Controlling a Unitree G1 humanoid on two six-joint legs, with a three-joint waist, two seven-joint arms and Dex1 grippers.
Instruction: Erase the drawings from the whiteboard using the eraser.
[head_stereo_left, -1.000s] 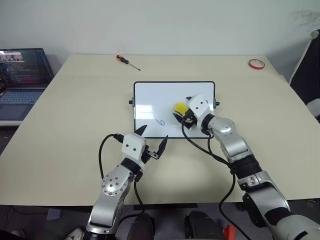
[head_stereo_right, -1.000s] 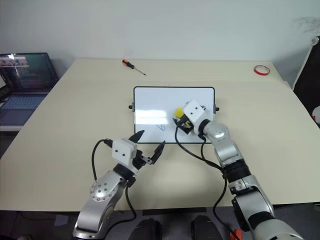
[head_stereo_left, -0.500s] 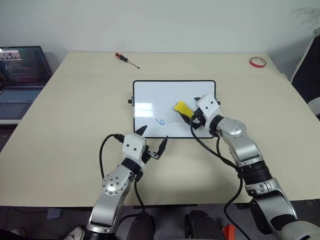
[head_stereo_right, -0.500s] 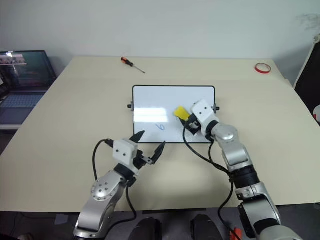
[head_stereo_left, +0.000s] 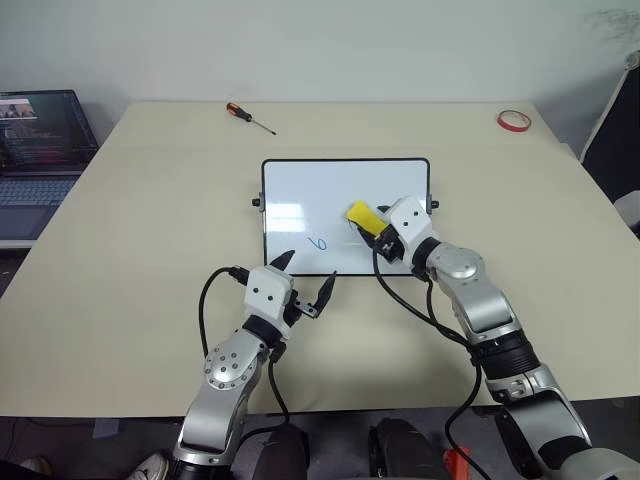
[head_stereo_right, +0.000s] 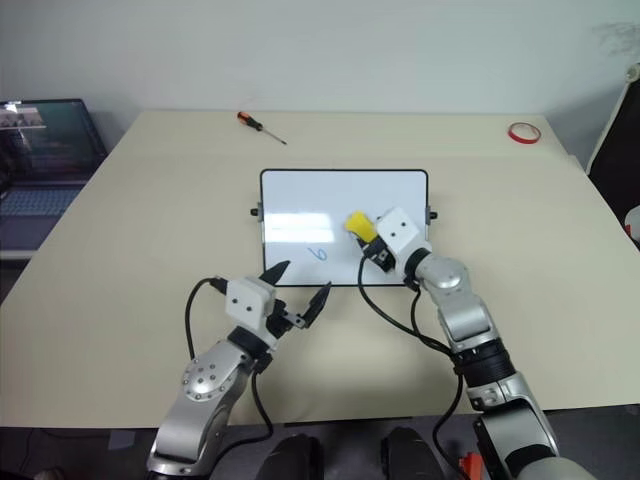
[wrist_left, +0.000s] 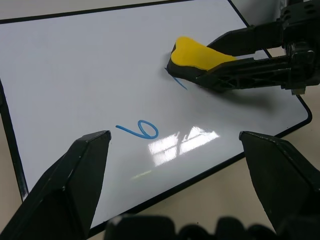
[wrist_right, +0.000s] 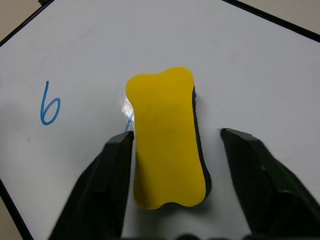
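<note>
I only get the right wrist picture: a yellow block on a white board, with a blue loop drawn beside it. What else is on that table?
Observer: An orange-handled screwdriver lies beyond the whiteboard, toward the far left of the table.
Visitor: Anything on the other side?
Observer: A red tape ring sits near the far right corner.
Visitor: And where is the robot's other hand?
Observer: The left hand is at the whiteboard's near edge, open and holding nothing.
</note>
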